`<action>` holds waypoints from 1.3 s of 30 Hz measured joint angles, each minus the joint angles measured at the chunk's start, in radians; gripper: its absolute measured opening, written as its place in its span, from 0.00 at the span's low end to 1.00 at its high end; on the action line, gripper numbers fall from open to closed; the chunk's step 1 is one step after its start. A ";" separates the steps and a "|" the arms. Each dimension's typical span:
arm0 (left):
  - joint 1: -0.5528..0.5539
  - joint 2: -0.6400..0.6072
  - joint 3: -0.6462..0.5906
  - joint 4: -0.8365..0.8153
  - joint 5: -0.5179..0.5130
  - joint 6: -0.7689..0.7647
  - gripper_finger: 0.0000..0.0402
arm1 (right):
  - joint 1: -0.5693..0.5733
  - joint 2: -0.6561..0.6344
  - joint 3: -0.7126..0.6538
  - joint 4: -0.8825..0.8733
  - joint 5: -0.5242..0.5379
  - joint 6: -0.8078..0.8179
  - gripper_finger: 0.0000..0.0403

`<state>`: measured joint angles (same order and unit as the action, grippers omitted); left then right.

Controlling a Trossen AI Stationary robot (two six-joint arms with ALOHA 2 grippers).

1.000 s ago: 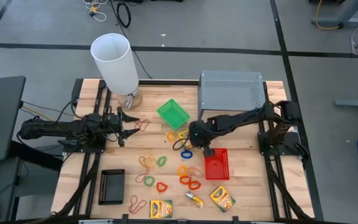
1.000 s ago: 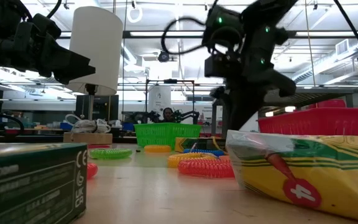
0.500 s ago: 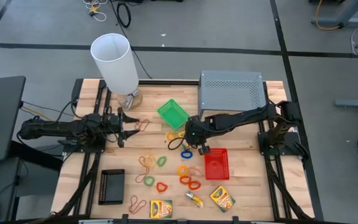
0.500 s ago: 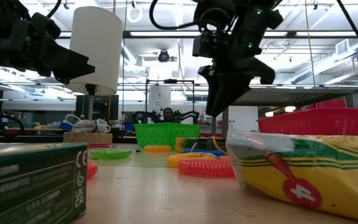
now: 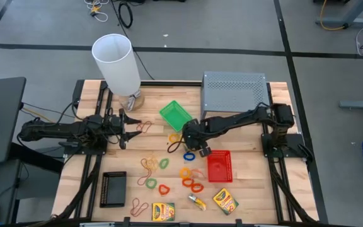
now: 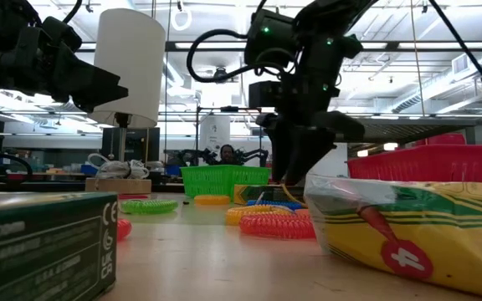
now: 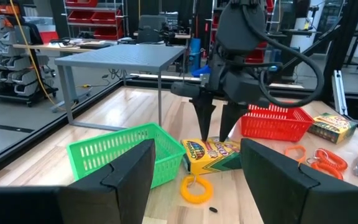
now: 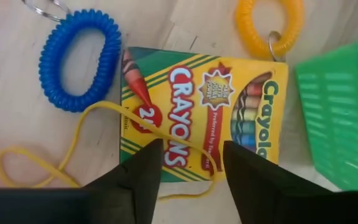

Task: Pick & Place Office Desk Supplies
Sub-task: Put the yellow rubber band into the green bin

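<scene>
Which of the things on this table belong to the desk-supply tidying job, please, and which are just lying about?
Part of the job:
- crayon box under the right gripper
- blue coil band
- yellow coil band
- thin yellow rubber band
- green tray
- red tray
- black tray

Just lying about:
- white cylinder
- grey perforated riser

- My table (image 5: pixel 244 189) is pale wood planks, matt.
- The crayon box (image 8: pixel 197 115) looks like glossy printed card.
- The green tray (image 7: pixel 120 152) is shiny plastic mesh (the red tray (image 7: pixel 272 121) too).
- The blue loop band (image 8: pixel 79 59) is ribbed plastic coil.
- My fingers (image 8: pixel 138 183) are matt black.
</scene>
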<state>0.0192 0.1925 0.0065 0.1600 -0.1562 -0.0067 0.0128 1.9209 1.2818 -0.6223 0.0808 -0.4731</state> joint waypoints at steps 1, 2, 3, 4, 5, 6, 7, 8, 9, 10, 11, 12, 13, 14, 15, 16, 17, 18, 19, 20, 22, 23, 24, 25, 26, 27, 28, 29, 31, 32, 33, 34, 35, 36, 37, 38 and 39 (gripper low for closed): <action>0.000 0.000 0.000 0.000 0.000 0.000 0.60 | 0.000 0.002 0.003 0.000 0.000 -0.010 0.44; 0.000 0.000 0.000 0.000 0.000 0.000 0.60 | 0.000 0.002 0.003 -0.002 0.000 -0.019 0.43; 0.000 0.000 0.000 0.000 0.000 0.000 0.60 | 0.000 0.002 0.003 -0.002 -0.002 -0.024 0.41; 0.000 0.000 0.000 0.000 0.000 0.000 0.60 | -0.001 0.002 0.003 -0.004 -0.007 -0.030 0.40; 0.000 0.000 0.000 0.000 0.000 0.000 0.60 | -0.002 0.003 0.003 -0.008 -0.015 -0.034 0.38; 0.000 0.000 0.000 0.000 0.000 0.000 0.60 | -0.004 0.003 0.003 -0.011 -0.025 -0.038 0.36; 0.000 0.000 0.000 0.000 0.000 0.000 0.60 | -0.004 0.003 0.003 -0.016 -0.034 -0.040 0.34; 0.000 0.000 0.000 0.000 0.000 0.001 0.60 | -0.004 0.003 0.003 -0.024 -0.042 -0.041 0.32; 0.000 0.000 0.000 0.000 0.000 0.004 0.60 | -0.005 0.003 0.003 -0.028 -0.050 -0.041 0.29; 0.000 0.000 0.000 0.000 0.000 0.005 0.60 | -0.004 0.003 0.003 -0.032 -0.055 -0.042 0.26; 0.000 0.000 0.000 0.000 0.000 0.005 0.60 | -0.004 0.003 0.003 -0.034 -0.058 -0.042 0.23; 0.000 0.000 0.000 0.000 0.000 0.006 0.60 | -0.004 0.003 0.003 -0.037 -0.058 -0.042 0.20; 0.000 0.000 0.000 0.000 0.000 0.006 0.60 | -0.004 0.003 0.003 -0.040 -0.058 -0.042 0.16; 0.000 0.000 0.000 0.000 0.000 0.006 0.60 | -0.004 0.003 0.003 -0.042 -0.059 -0.042 0.11; 0.000 0.000 0.000 0.000 0.000 0.006 0.60 | -0.003 0.003 0.003 -0.044 -0.059 -0.042 0.06; 0.000 0.000 0.000 0.000 0.000 0.006 0.60 | -0.003 0.004 0.003 -0.044 -0.058 -0.043 0.03; 0.000 0.000 0.000 0.000 0.000 0.006 0.60 | -0.003 0.004 0.003 -0.044 -0.057 -0.043 0.02; 0.000 0.000 0.000 0.000 0.000 0.005 0.60 | -0.003 0.004 0.005 -0.047 -0.058 -0.042 0.02; 0.000 0.000 0.000 0.000 0.000 0.005 0.60 | -0.003 0.005 0.011 -0.059 -0.057 -0.040 0.02; 0.000 0.000 0.000 0.000 0.000 0.005 0.60 | -0.003 0.007 0.019 -0.073 -0.057 -0.040 0.02; 0.000 0.000 0.000 0.000 0.000 0.005 0.60 | 0.004 0.009 0.037 -0.110 -0.052 -0.040 0.01; 0.000 0.000 0.000 0.000 0.000 0.005 0.60 | 0.009 0.009 0.048 -0.135 -0.038 -0.041 0.01; 0.000 0.000 0.000 0.000 0.000 0.005 0.60 | 0.017 0.010 0.063 -0.154 -0.016 -0.042 0.01; 0.000 0.000 0.000 0.000 0.000 0.005 0.60 | 0.026 0.011 0.080 -0.167 -0.001 -0.044 0.01; 0.000 0.000 0.000 0.000 0.000 0.005 0.60 | 0.036 0.010 0.096 -0.182 0.015 -0.045 0.01; 0.000 0.000 0.000 0.000 0.000 0.005 0.60 | 0.047 0.008 0.110 -0.201 0.028 -0.047 0.01; 0.000 0.000 0.000 0.000 0.000 0.005 0.60 | 0.056 0.008 0.120 -0.218 0.034 -0.048 0.01; 0.000 0.000 0.000 0.000 0.000 0.005 0.60 | 0.066 0.008 0.127 -0.226 0.034 -0.048 0.00; 0.000 0.000 0.000 0.000 0.000 0.005 0.60 | 0.087 0.008 0.131 -0.222 0.035 -0.048 0.01; 0.000 0.000 0.000 0.000 0.000 0.005 0.60 | 0.098 0.008 0.131 -0.220 0.035 -0.048 0.01; 0.000 0.000 0.000 0.000 0.000 0.005 0.60 | 0.109 0.008 0.131 -0.222 0.035 -0.050 0.02; 0.000 0.000 0.000 0.000 0.000 0.005 0.60 | 0.121 0.008 0.131 -0.221 0.035 -0.056 0.03; 0.000 0.000 0.000 0.000 0.000 0.007 0.60 | 0.133 0.011 0.131 -0.213 0.036 -0.061 0.04; 0.000 0.000 0.000 0.000 0.000 0.008 0.60 | 0.146 0.017 0.132 -0.201 0.043 -0.065 0.06; 0.000 0.000 0.000 0.000 0.000 0.010 0.60 | 0.158 0.021 0.132 -0.196 0.056 -0.068 0.08; 0.000 0.000 0.000 0.000 0.000 0.010 0.60 | 0.169 0.023 0.132 -0.197 0.075 -0.074 0.11; 0.000 0.000 0.000 0.000 0.000 0.010 0.60 | 0.181 0.029 0.132 -0.187 0.097 -0.080 0.14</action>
<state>0.0192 0.1923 0.0066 0.1596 -0.1566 0.0036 0.1933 1.9494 1.4137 -0.8088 0.1781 -0.5533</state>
